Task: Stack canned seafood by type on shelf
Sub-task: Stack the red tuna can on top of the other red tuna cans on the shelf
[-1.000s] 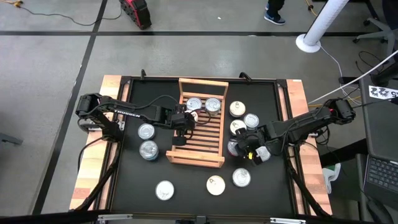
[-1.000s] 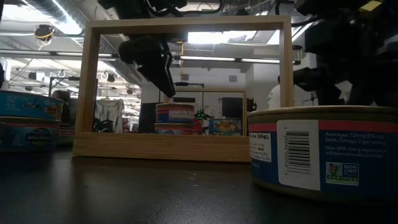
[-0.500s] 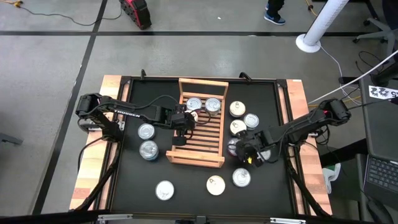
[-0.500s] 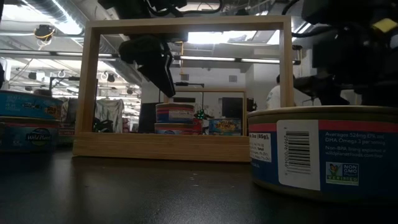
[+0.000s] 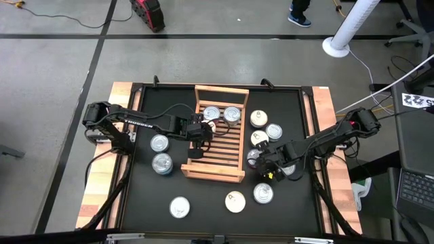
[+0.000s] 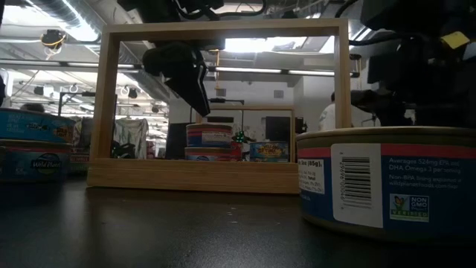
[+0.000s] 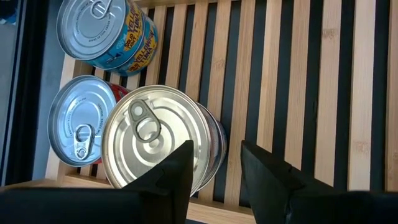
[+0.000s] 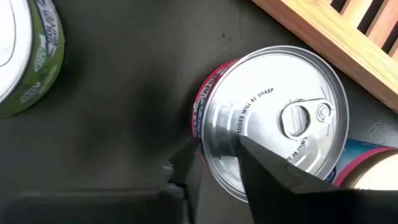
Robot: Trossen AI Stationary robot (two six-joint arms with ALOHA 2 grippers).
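Note:
The wooden slatted shelf [image 5: 227, 152] lies mid-table. At its far end stand several round tins, some stacked in twos, seen in the left wrist view: blue-and-yellow ones [image 7: 102, 28], a gold-lidded one [image 7: 81, 121] and a red-walled one [image 7: 155, 134]. My left gripper [image 5: 202, 132] [image 7: 214, 168] hangs open above the slats, right beside the gold-lidded tin. My right gripper [image 5: 263, 165] [image 8: 217, 158] is at a red-walled, silver-lidded tin [image 8: 273, 118] [image 5: 254, 157] that stands on the table just right of the shelf. Its fingers are a narrow gap apart. My right gripper comes at the red-walled tin from above, at the edge away from the shelf. One finger [image 8: 267, 171] shows over the lid's rim [image 8: 217, 146] and the other [image 8: 186, 165] beside the tin's wall. Whether either one touches the tin, I cannot tell.
More round tins stand on the black table: four right of the shelf [image 5: 258, 118] [image 5: 274, 131] [image 5: 260, 139], two left of it [image 5: 159, 142] [image 5: 163, 163], and three toward the near edge [image 5: 180, 207] [image 5: 235, 201] [image 5: 263, 193]. A blue-labelled tin [image 6: 387, 186] fills the low view's right.
My right gripper has moved only slightly, still at the red-walled tin next to the shelf. No tin has visibly shifted.

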